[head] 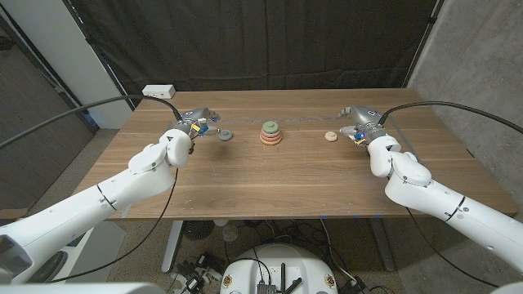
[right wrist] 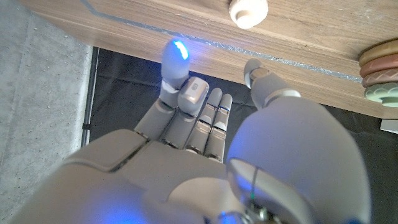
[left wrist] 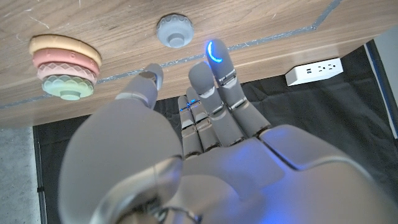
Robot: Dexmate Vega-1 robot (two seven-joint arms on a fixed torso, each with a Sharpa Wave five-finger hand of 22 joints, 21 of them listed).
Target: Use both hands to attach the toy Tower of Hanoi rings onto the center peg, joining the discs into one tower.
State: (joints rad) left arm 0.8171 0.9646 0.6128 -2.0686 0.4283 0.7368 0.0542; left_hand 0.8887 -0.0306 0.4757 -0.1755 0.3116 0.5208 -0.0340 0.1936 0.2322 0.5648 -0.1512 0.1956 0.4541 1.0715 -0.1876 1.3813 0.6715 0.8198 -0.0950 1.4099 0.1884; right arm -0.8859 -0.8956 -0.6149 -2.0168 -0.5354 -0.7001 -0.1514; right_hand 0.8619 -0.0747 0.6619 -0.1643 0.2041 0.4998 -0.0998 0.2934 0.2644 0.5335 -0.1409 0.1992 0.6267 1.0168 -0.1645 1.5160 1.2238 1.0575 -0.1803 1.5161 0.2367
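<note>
A stack of rings (head: pixel 270 132) sits on the center peg in the middle of the table, green on top, pink and orange below; it also shows in the left wrist view as the stack (left wrist: pixel 64 66) and in the right wrist view as the stack (right wrist: pixel 380 73). A grey disc (head: pixel 226 136) (left wrist: pixel 175 30) lies to its left, a cream disc (head: pixel 330 136) (right wrist: pixel 248 11) to its right. My left hand (head: pixel 193 123) (left wrist: pixel 205 118) hovers just left of the grey disc, fingers apart, holding nothing. My right hand (head: pixel 359 123) (right wrist: pixel 211 118) stands just right of the cream disc, also holding nothing.
A white power strip (head: pixel 158 91) (left wrist: pixel 313 71) lies at the table's back left corner. A thin pale line (head: pixel 245 122) runs across the table behind the discs. A black curtain hangs behind the table (head: pixel 270 180).
</note>
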